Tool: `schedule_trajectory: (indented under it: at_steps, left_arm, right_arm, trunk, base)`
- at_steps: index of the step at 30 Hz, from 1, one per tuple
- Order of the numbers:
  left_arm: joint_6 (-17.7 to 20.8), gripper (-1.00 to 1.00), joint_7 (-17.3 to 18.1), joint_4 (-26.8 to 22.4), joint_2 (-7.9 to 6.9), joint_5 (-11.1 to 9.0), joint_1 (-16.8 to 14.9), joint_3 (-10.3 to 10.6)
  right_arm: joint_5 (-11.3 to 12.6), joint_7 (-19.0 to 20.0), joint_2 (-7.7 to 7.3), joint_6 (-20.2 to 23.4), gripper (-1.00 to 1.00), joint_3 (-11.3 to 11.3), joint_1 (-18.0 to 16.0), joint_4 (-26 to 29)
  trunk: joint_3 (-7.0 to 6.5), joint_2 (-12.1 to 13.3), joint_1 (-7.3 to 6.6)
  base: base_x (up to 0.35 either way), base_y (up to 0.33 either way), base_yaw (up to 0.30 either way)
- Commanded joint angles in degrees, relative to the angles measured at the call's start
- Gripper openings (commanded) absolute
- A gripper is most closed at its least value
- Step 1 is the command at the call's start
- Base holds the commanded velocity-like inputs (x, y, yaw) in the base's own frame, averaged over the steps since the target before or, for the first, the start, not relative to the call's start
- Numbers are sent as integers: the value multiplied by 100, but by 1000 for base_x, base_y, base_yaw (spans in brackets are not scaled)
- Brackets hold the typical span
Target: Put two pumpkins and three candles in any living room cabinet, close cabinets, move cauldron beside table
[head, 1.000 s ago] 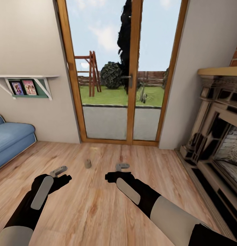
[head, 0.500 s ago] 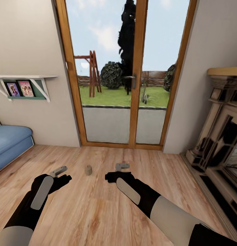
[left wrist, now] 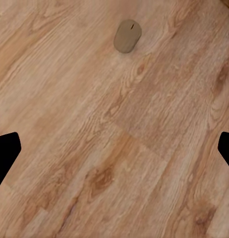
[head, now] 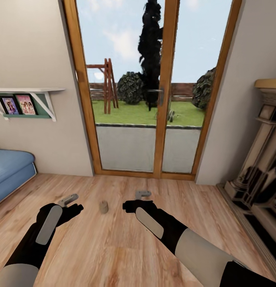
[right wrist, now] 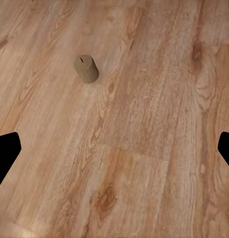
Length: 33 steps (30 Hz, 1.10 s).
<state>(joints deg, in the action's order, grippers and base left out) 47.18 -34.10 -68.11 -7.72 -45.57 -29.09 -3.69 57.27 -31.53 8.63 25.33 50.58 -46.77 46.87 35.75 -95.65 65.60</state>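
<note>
One candle (head: 104, 207), a short beige-tan cylinder, stands upright on the wooden floor between my two hands and slightly ahead of them. My left gripper (head: 72, 202) hangs open to its left, my right gripper (head: 137, 199) open to its right, both above the floor and empty. The left wrist view has the candle (left wrist: 127, 36) ahead of the open left gripper (left wrist: 114, 153). The right wrist view has the candle (right wrist: 86, 68) ahead and off to one side of the open right gripper (right wrist: 114, 153). Pumpkins, cabinet and cauldron are out of view.
A glass double door (head: 153, 99) in a wooden frame stands straight ahead. A blue sofa (head: 10, 169) is at the left under a wall shelf (head: 24, 99) with pictures. A beige fireplace surround (head: 257, 175) lines the right side.
The whole view has advanced toward the door: the camera moved. The candle now sits lower in the picture, closer to my hands. Both arms hold the same pose.
</note>
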Motion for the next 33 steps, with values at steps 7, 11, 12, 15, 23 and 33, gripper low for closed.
schedule_trajectory:
  at_steps: [7, 11, 12, 15, 23, 33]
  left_arm:
    - [3, 100, -52, 29, -2, -60, -5, 0]
    - [2, 100, -49, 34, -2, -57, -2, 0]
    - [2, 100, -49, 34, -2, -57, -3, 0]
    - [-1, 100, -52, 36, -2, -59, -4, 0]
    - [-7, 100, -66, 55, -2, -67, -4, 0]
    - [-18, 100, -94, 407, -8, -57, -15, 14]
  right_arm:
    - [48, -36, 12, 31, 100, -20, -8, 82]
    - [143, 52, -239, 156, 100, -45, 5, 1386]
    - [154, 51, -381, 207, 100, -49, 6, 1677]
    - [257, 44, -824, 299, 100, -55, 9, 2449]
    - [787, 33, -1437, 324, 100, -57, 18, 3334]
    - [812, 41, -1453, 323, 100, -56, 24, 3361]
  trunk:
    - [6, -3, 3]
    - [6, -3, 3]
    - [6, -3, 3]
    - [6, -3, 3]
    - [6, -3, 3]
    - [6, -3, 3]
  base:
    - [326, 45, 0]
    - [326, 2, 0]
    - [326, 1, 0]
    - [326, 0, 0]
    - [321, -50, 0]
    - [306, -149, 0]
